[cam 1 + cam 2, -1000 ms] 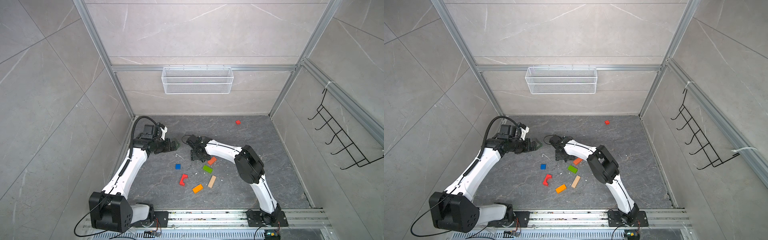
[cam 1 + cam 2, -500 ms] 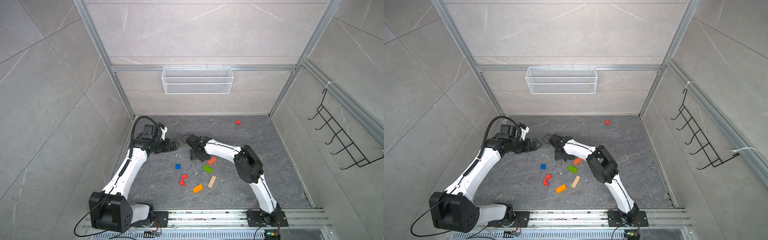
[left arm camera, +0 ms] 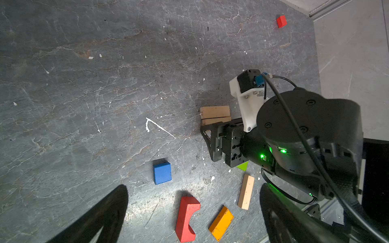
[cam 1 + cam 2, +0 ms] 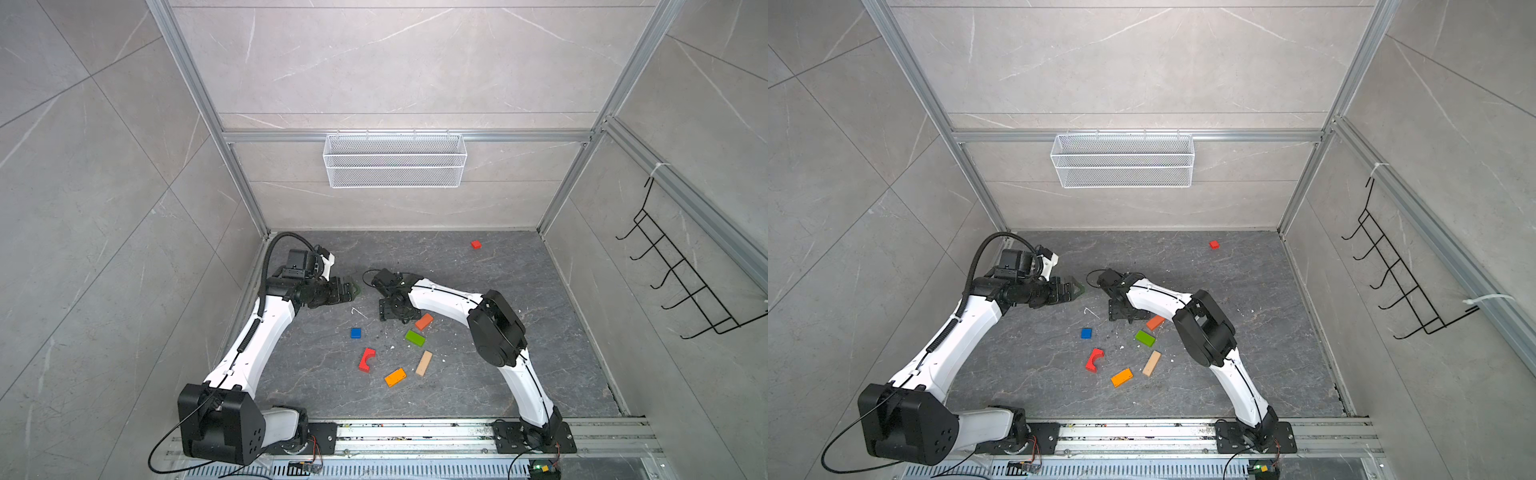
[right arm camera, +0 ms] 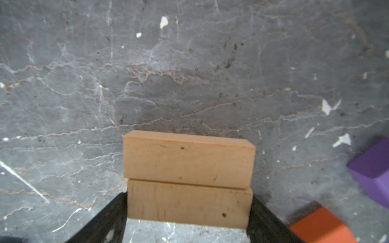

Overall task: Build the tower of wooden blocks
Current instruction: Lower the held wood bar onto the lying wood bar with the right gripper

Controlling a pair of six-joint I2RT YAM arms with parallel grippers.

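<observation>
Two tan bars (image 5: 187, 160) (image 3: 214, 111) lie flat side by side on the dark floor, the only start of the wood block tower. My right gripper (image 5: 188, 195) (image 4: 392, 313) points down with its jaws open at the two ends of the nearer bar (image 5: 189, 202); whether they touch it does not show. My left gripper (image 4: 353, 289) (image 3: 193, 186) hovers open and empty to the left. Loose on the floor lie a blue block (image 4: 355, 333), a red arch (image 4: 366, 360), an orange block (image 4: 395, 377), a third tan bar (image 4: 424, 363), a green slab (image 4: 414, 338) and an orange-red slab (image 4: 424, 321).
A purple block (image 5: 374, 172) lies right beside the right gripper. A small red cube (image 4: 476, 244) sits far back near the right wall. A wire basket (image 4: 395, 160) hangs on the back wall and a black hook rack (image 4: 681, 282) on the right wall.
The right gripper's jaws have spread a little around the nearer tan bar. Neither arm has visibly moved.
</observation>
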